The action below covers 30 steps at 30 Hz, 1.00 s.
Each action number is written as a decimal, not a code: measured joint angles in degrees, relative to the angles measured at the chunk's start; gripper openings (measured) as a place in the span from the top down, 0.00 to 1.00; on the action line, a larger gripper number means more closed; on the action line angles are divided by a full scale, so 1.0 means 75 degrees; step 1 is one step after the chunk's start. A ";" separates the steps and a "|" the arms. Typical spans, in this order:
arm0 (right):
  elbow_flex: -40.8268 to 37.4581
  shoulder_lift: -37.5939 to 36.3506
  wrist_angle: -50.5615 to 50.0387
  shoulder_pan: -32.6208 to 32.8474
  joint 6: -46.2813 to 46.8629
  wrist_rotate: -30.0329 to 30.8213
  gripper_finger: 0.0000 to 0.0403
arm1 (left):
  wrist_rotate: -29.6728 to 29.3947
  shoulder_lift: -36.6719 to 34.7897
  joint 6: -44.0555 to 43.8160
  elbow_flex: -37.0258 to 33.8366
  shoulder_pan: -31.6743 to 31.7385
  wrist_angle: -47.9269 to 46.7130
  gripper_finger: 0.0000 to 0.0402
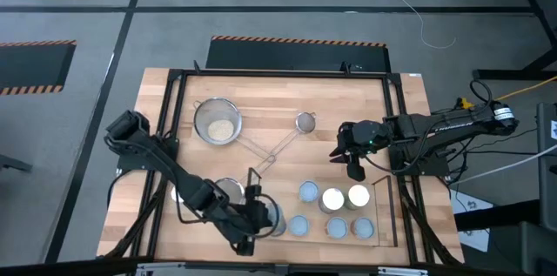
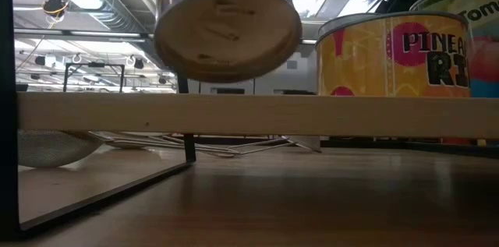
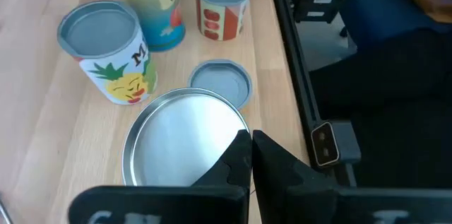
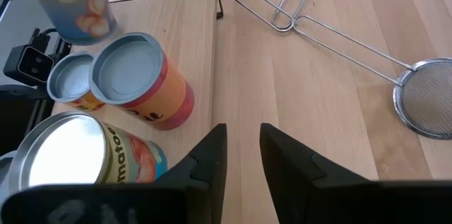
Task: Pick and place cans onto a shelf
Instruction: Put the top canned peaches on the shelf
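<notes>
My left gripper [image 1: 254, 217] is shut on a can with a silver top [image 3: 185, 139] and a blue-green label [image 4: 70, 5], held over the left end of the light-wood shelf [image 1: 380, 211]. The low view shows its bottom [image 2: 226, 33] tilted above the shelf board [image 2: 249, 114]. Several other cans [image 1: 332, 198] stand upright on the shelf, among them a pineapple can [image 3: 113, 51] and a tomato can [image 4: 78, 160]. My right gripper [image 1: 352, 161] is open and empty, above the table just beyond the cans. My left gripper holds the can by the rim of its top [image 3: 236, 133], on the side toward the table's near edge. One fingertip [image 3: 242, 146] lies over the lid's edge, the other [image 3: 272, 155] just outside it. The can is lifted clear of the shelf and tilted.
A large wire strainer [image 1: 218, 124] and a small one [image 1: 305, 121] lie on the table beyond the shelf, handles crossing [image 4: 296, 12]. A round steel pan [image 1: 228, 191] lies partly under my left arm. The shelf's black rail [image 2: 187, 149] stands at its left end.
</notes>
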 joint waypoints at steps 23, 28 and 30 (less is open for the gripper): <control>0.0000 0.0000 -0.0003 -0.0003 0.0178 -0.0003 0.78 | 0.0016 0.0339 0.0066 0.0006 0.0045 -0.0074 0.99; 0.0000 0.0000 -0.0003 -0.0003 0.0178 -0.0003 0.78 | 0.0034 0.0339 0.0066 0.0006 0.0045 -0.0080 0.94; 0.0000 0.0000 -0.0003 -0.0001 0.0178 -0.0003 0.78 | 0.0034 0.0339 0.0066 0.0006 0.0045 -0.0080 0.93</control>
